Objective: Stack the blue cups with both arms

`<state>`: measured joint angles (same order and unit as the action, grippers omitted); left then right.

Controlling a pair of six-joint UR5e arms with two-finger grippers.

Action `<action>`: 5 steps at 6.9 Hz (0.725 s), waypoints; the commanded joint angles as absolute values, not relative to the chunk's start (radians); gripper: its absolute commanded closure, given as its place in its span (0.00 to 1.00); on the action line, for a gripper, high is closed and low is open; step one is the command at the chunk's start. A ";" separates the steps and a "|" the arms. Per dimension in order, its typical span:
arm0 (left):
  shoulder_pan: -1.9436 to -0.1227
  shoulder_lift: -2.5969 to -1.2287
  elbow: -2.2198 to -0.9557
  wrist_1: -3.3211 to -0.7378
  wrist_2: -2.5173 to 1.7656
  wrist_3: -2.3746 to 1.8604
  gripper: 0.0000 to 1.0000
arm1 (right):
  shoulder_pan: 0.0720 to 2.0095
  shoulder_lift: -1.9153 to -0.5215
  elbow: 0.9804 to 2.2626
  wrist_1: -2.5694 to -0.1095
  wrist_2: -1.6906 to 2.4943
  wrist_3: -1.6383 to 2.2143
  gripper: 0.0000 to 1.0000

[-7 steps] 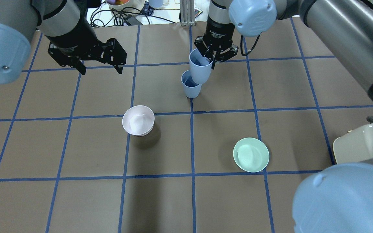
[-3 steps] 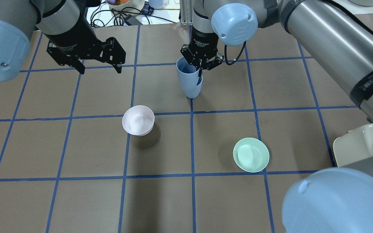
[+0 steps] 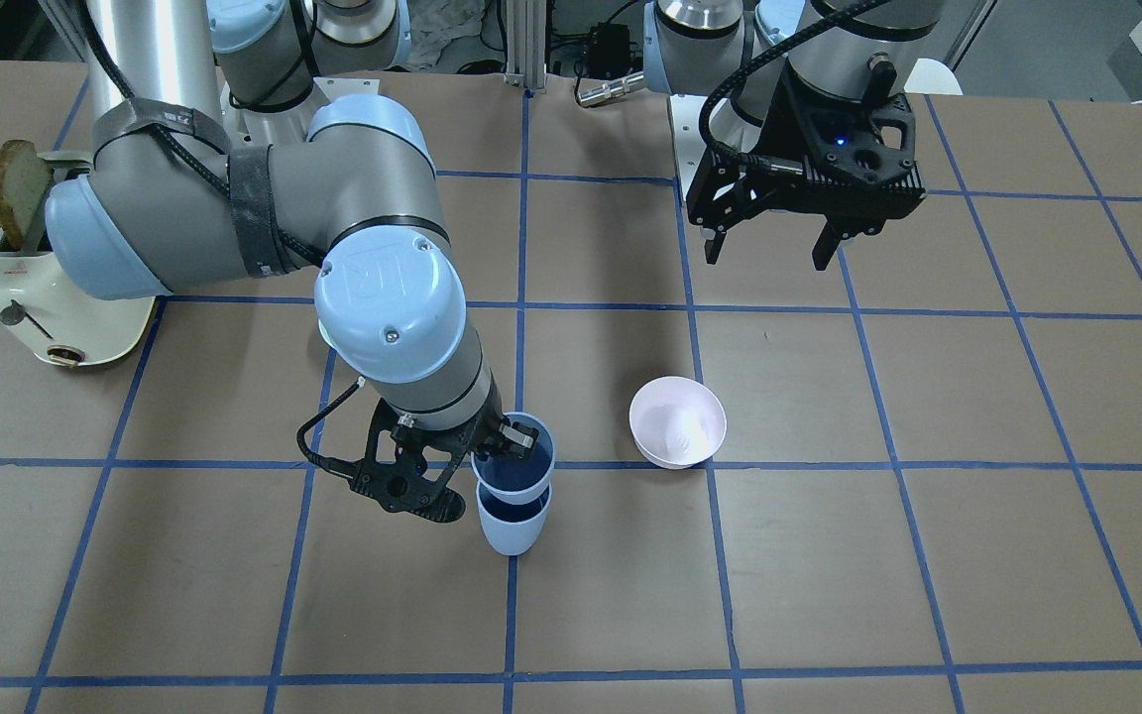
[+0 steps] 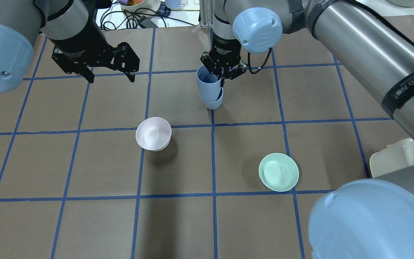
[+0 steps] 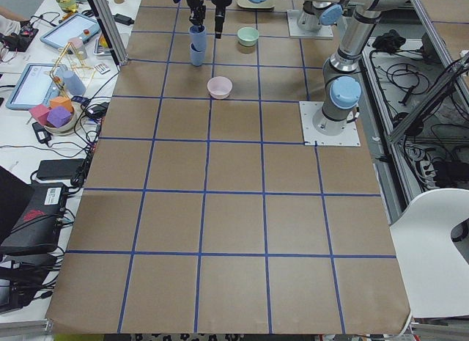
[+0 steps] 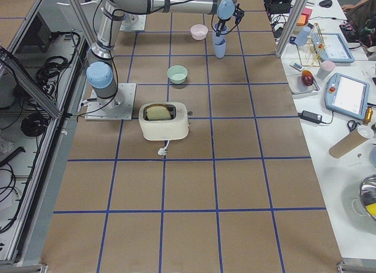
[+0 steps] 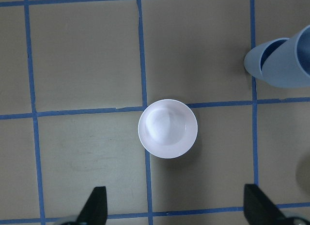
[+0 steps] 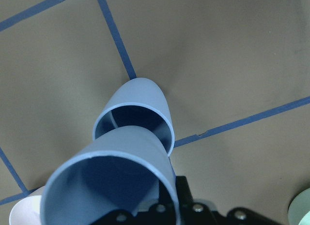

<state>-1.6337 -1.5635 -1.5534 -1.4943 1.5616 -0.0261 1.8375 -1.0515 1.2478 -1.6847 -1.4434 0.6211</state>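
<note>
Two pale blue cups are near the middle of the table's far side. The lower cup (image 4: pixel 215 103) (image 3: pixel 512 533) stands on the table. The upper cup (image 4: pixel 206 84) (image 3: pixel 514 464) sits partly inside it, slightly tilted. My right gripper (image 4: pixel 222 74) (image 3: pixel 498 443) is shut on the upper cup's rim, one finger inside and one outside. The right wrist view shows the upper cup (image 8: pixel 111 186) entering the lower cup (image 8: pixel 140 109). My left gripper (image 4: pixel 112 77) (image 3: pixel 765 256) is open and empty, in the air left of the cups. Its wrist view shows its fingers (image 7: pixel 95 206) wide apart.
A pale pink bowl (image 4: pixel 153 133) (image 7: pixel 167 128) stands in front of the cups to the left. A mint-green bowl (image 4: pixel 278 172) stands nearer on the right. A cream toaster (image 3: pixel 46 288) holding bread stands at the table's right edge.
My right gripper has moved left and down with its cup, bringing it from beside and above the standing cup to partly inside it. The left gripper has stayed in place.
</note>
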 commanded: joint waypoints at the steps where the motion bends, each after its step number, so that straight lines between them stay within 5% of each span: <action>1: -1.634 -1.560 -1.558 -1.493 1.562 -0.026 0.00 | 1.833 -1.051 1.243 -1.690 -1.447 0.623 1.00; 4: -1.634 -1.559 -1.559 -1.493 1.562 -0.026 0.00 | 1.830 -1.043 1.246 -1.727 -1.448 0.626 1.00; 5: -1.634 -1.559 -1.559 -1.493 1.562 -0.026 0.00 | 1.830 -1.043 1.250 -1.727 -1.450 0.624 0.93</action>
<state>-1.6337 -1.5586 -1.5584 -1.4930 1.5616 -0.0261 1.8307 -1.0445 1.2460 -1.7258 -1.4480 0.6249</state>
